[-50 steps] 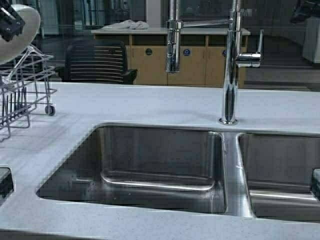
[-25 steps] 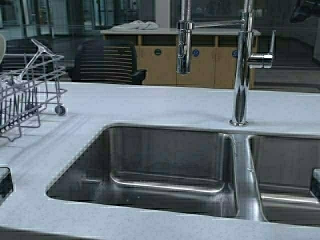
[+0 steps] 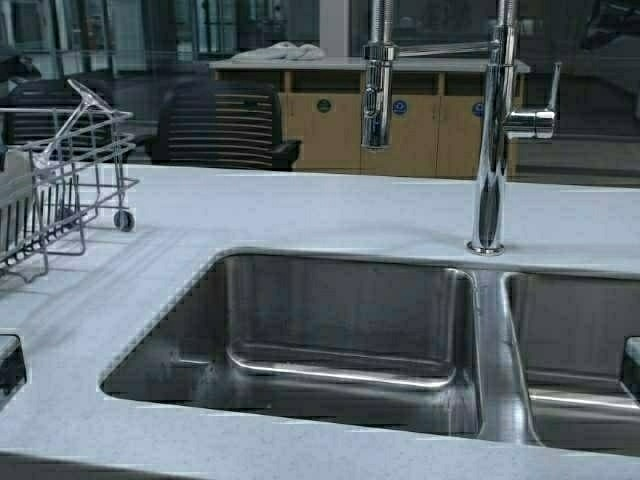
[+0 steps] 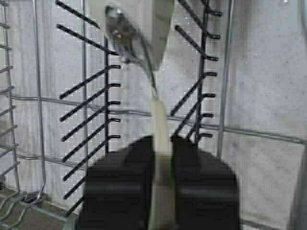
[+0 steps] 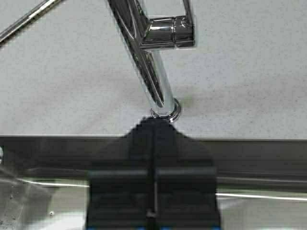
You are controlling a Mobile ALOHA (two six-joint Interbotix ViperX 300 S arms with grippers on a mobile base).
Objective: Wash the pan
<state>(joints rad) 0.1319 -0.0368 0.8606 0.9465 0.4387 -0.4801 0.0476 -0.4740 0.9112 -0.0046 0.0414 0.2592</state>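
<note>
The pan (image 4: 161, 28) is white and hangs on edge among the prongs of the wire dish rack (image 4: 91, 96). Its pale handle (image 4: 160, 124) runs back between my left gripper's black fingers. My left gripper (image 4: 162, 141) is shut on that handle, above the rack. In the high view only a pale sliver of the pan (image 3: 10, 200) shows inside the rack (image 3: 70, 170) at the far left edge. My right gripper (image 5: 154, 122) is shut with nothing in it, high above the sink and pointing at the faucet's base (image 5: 165, 112).
A double steel sink (image 3: 340, 330) is set in the pale countertop (image 3: 300, 210). A tall chrome faucet (image 3: 490, 150) stands behind the divider, its spray head (image 3: 378, 90) over the left basin. Beyond the counter stand a black chair (image 3: 225, 125) and wooden cabinets.
The whole scene has shifted right in the high view, so the robot has moved left. The pan has come down from the top left corner into the rack.
</note>
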